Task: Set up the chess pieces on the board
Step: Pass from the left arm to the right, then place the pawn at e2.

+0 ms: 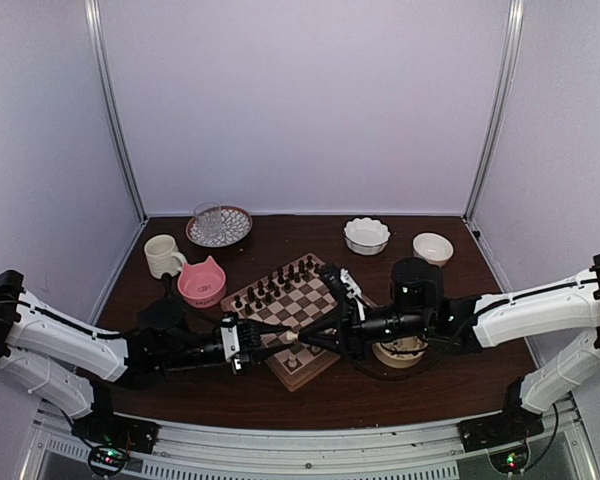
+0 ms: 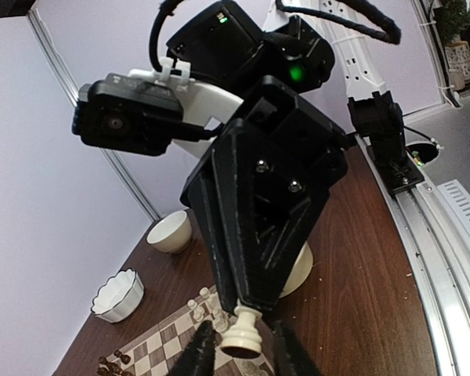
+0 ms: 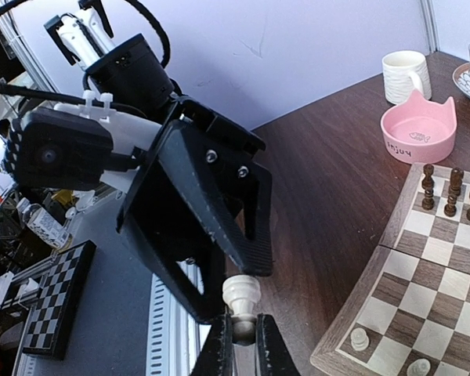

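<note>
A cream-white chess piece (image 2: 241, 335) hangs in the air above the near corner of the board (image 1: 315, 373), caught between two black robot grippers that meet tip to tip. The right gripper (image 3: 243, 345) is clamped shut on the piece. The left gripper (image 2: 243, 345) has its fingers slightly parted, one on each side of the piece's base, with a thin gap showing. This looks like a hand-over from one arm to the other. The next move probably calls for the left arm to back clear, then for the right to carry the piece to an open square and set it upright without knocking its neighbours. The board sits turned cornerwise at the middle of a dark wooden table (image 1: 280, 405). Dark brown pieces (image 1: 275, 282) line its far-left side, and a few cream pieces (image 3: 360, 338) stand along its near side. Toward the table's far-left corner are a pink cat-eared bowl (image 1: 202, 283), a cream mug (image 1: 163, 256) and a patterned plate (image 1: 218, 226). Two white bowls (image 1: 366, 235) sit near the far-right corner. Plain pale walls enclose the table.
</note>
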`<state>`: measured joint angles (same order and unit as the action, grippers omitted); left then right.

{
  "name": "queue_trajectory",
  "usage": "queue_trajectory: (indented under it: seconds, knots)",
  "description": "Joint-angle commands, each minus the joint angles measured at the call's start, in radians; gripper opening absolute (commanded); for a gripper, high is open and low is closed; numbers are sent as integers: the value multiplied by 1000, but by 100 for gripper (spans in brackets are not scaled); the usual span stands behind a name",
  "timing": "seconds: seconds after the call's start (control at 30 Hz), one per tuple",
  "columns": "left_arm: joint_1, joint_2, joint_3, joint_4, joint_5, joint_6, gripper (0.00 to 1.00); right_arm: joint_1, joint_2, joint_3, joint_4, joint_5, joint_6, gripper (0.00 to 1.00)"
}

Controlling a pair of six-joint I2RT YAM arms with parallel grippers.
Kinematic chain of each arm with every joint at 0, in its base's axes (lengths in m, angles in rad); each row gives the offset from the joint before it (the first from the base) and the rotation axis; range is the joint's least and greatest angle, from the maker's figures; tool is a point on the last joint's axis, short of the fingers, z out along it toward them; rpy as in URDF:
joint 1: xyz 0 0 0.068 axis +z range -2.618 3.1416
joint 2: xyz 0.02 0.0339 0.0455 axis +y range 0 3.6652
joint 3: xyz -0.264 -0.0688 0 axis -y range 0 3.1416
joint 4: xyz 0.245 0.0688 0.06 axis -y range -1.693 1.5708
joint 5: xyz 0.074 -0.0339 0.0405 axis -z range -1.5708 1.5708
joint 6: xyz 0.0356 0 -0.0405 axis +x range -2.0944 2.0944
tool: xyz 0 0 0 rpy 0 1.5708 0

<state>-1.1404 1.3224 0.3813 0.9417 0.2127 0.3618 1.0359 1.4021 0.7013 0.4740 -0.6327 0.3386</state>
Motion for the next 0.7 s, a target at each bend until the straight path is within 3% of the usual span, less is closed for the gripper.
queue_trajectory:
  seconds: [0.0,0.27,0.43,0.67]
  knots:
    - [-5,10,19,26,-86,-54,44,-6,-33,73,-139,145,-57,0]
    - [101,-61,2,-22,-173,-270,74,-26,-40,382,-839,399,-193,0]
    - [110,-85,12,-78,-251,-301,78,-27,41,601,-1197,604,-226,0]
    - [110,-108,-6,-96,-367,-335,78,-28,261,901,-1494,643,-247,0]
